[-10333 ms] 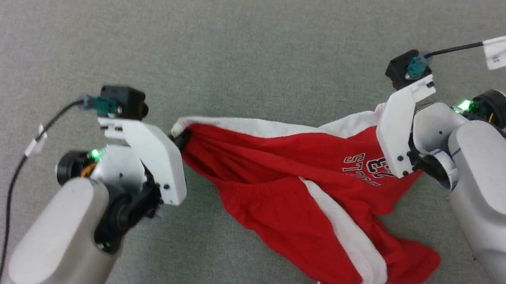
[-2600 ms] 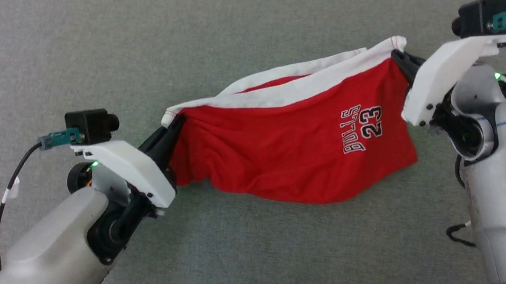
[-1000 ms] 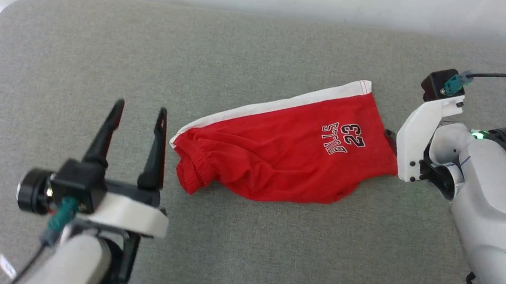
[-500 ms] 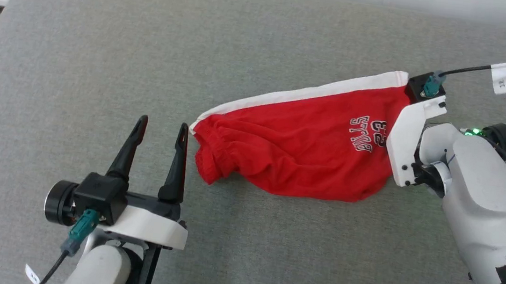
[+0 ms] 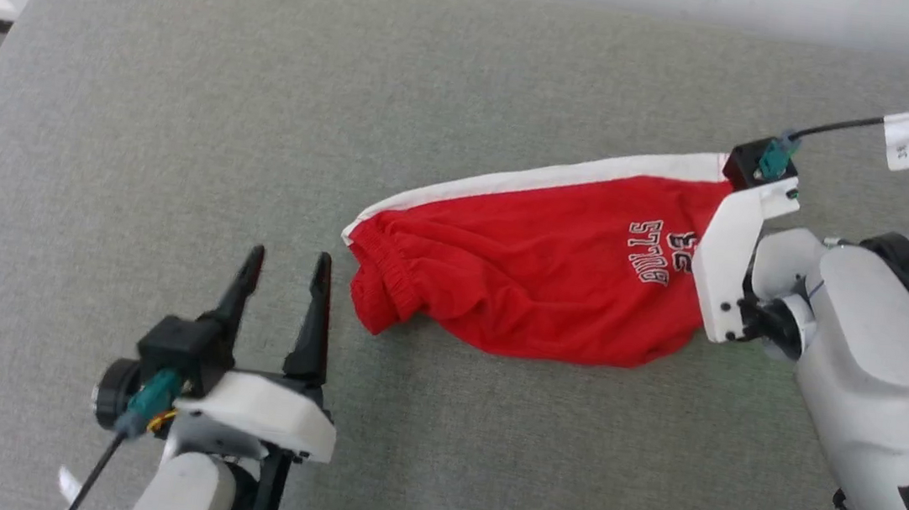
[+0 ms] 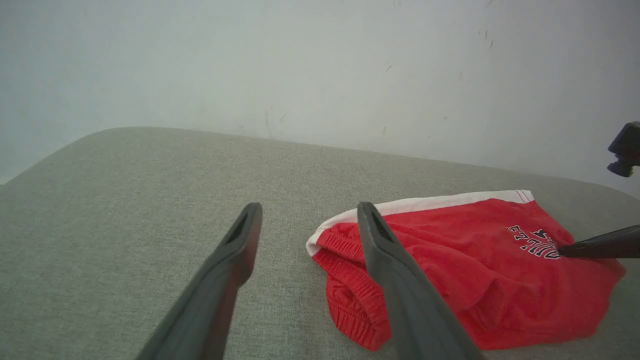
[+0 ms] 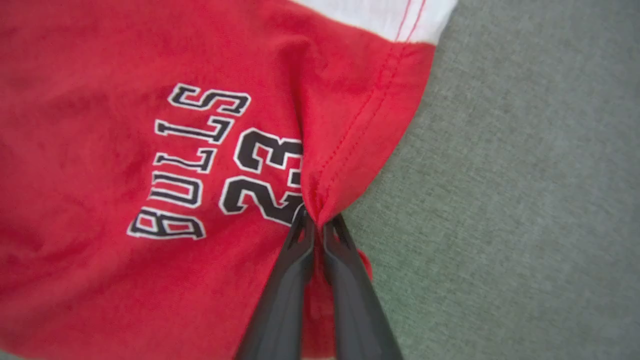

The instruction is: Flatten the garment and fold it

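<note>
At the left, our left claw [image 5: 289, 259] hangs with its fingers spread and nothing between them, just beside the gathered waistband end of the garment [image 5: 534, 297]; the garment lies crumpled on the grey tabletop [image 5: 184, 91], stretching rightward, white-striped edge farthest from us; at the right, our right claw [image 7: 312, 220] is pinched tight on its red hem by the "23" print.

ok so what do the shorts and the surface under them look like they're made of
The shorts: thin matte red knit, likely synthetic; it wrinkles softly and bunches where pinched. The surface: grey fabric covering, matte, with fine woven texture.
</note>
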